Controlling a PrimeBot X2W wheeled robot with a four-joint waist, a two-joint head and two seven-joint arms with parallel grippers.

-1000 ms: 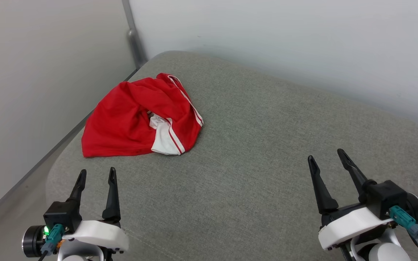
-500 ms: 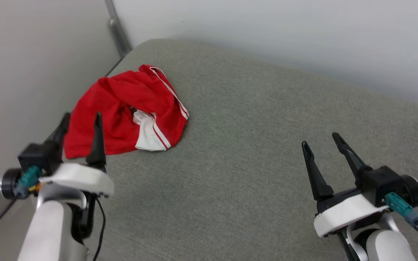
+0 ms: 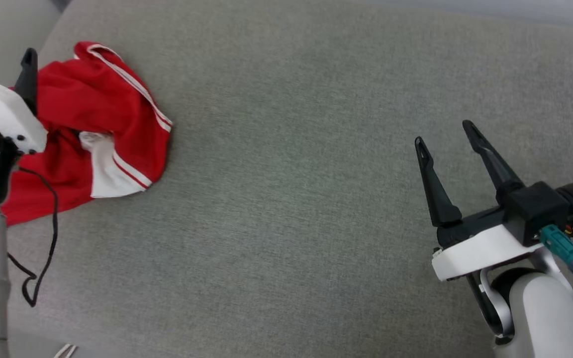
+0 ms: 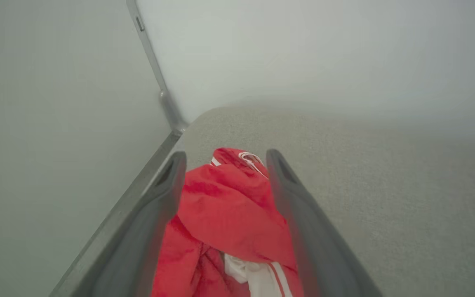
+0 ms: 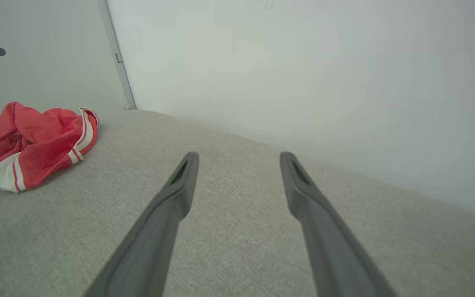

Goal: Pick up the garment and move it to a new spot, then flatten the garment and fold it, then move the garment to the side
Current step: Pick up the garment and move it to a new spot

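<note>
Grab tip: red shirt (image 3: 92,114) lies bunched near the left edge of the grey cushion (image 3: 286,199), left tool (image 4: 226,161) spread wide over it — drop straight onto the thick top fold, then pinch. Meanwhile the right tool (image 3: 443,133) gapes empty, well apart.

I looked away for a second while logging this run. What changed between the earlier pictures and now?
The left claw reached forward over the garment, jaws open, nothing gripped. The head camera tipped down too. Unchanged: the garment's crumpled shape on the cushion; the right claw, open and empty.
</note>
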